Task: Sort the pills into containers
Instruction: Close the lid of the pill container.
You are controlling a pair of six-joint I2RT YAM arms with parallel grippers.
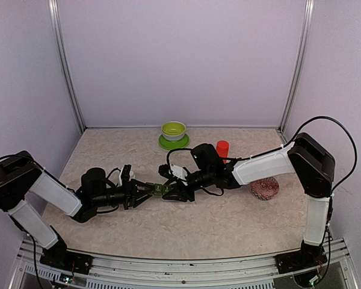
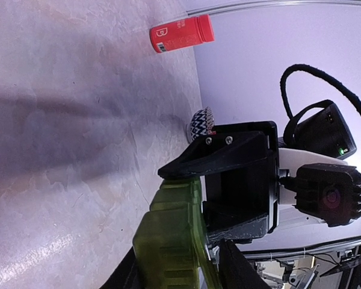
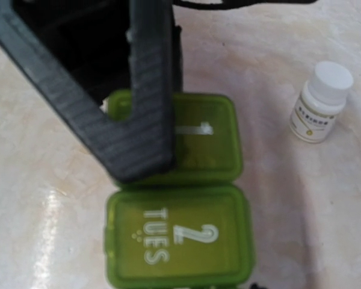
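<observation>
The containers point(image 1: 160, 190), a green strip of joined lidded compartments, are between both grippers at mid-table. My left gripper point(image 1: 148, 189) is closing on one end, its fingers around lid and base of the containers point(image 2: 168, 241). My right gripper point(image 1: 172, 190) is shut on the other end. In the right wrist view the lids of the containers point(image 3: 180, 241) are closed and read "1" and "2 TUES". One dark finger point(image 3: 138, 108) of the left gripper lies across lid 1. No pills are in view.
A red bottle point(image 1: 222, 149) stands behind the right gripper. A lime-green bowl on a saucer point(image 1: 173, 133) sits at the back wall. A red-and-white patterned bowl point(image 1: 265, 188) is under the right forearm. A small white pill bottle point(image 3: 320, 102) stands beside the strip.
</observation>
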